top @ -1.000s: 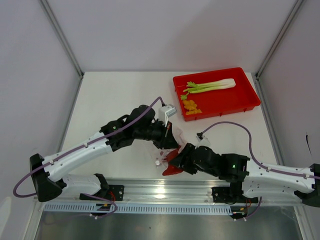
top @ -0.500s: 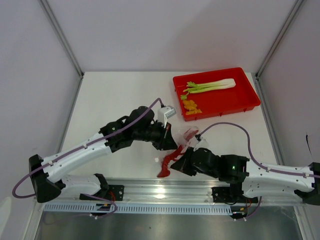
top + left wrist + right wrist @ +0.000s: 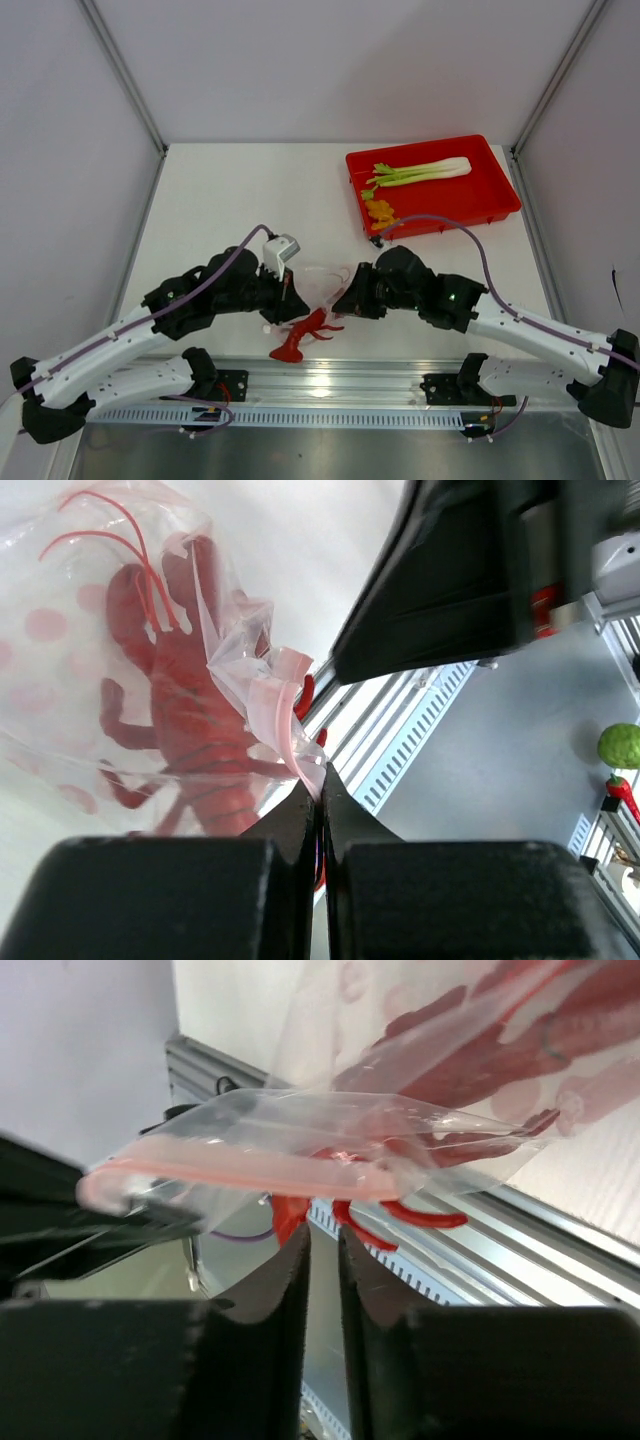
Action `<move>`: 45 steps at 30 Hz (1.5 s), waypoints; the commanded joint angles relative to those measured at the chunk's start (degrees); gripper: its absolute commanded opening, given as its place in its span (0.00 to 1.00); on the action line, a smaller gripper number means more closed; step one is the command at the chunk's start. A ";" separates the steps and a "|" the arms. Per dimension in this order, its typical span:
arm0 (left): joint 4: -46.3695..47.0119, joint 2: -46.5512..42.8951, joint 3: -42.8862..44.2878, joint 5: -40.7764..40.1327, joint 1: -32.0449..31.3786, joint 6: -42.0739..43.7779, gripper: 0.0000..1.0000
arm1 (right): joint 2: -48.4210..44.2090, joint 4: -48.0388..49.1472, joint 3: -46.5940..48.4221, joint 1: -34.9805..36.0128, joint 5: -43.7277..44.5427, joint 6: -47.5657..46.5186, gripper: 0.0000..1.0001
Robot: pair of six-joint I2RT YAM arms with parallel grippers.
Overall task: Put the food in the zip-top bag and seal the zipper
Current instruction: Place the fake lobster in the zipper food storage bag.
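The clear zip-top bag (image 3: 322,285) hangs between my two grippers near the table's front edge. My left gripper (image 3: 290,295) is shut on a corner of its pinkish rim (image 3: 285,720). The dark red spiky piece (image 3: 298,338) shows through the plastic (image 3: 190,730) below the bag's mouth. My right gripper (image 3: 322,1240) stands slightly open just under the zipper (image 3: 240,1175), with nothing between its fingers. The green stalk (image 3: 425,172) and the yellow-orange pieces (image 3: 381,213) lie in the red tray.
The red tray (image 3: 460,200) sits at the back right of the white table. An aluminium rail (image 3: 330,375) runs along the front edge, right below the bag. Past that edge, a green fruit (image 3: 620,745) lies lower down.
The left gripper has drawn the bag left and toward the front edge, and the red piece went with it. The right gripper is less open than before and has stayed at the bag's right side.
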 commanded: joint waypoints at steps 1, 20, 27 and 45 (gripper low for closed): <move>-1.70 -2.59 -0.31 -3.78 -0.29 -1.38 0.01 | 0.96 -4.25 6.73 -0.27 -4.23 -9.33 0.26; 0.05 3.12 5.76 -0.09 -0.29 0.29 0.00 | 3.77 -2.24 -1.26 10.28 9.13 -12.60 0.46; 1.28 3.90 6.11 1.67 -0.29 0.21 0.01 | 4.04 1.53 -1.88 8.52 5.52 -10.93 0.54; 17.54 20.25 14.72 15.38 -0.29 -3.92 0.00 | -22.41 -0.82 -14.27 15.99 9.63 5.15 0.70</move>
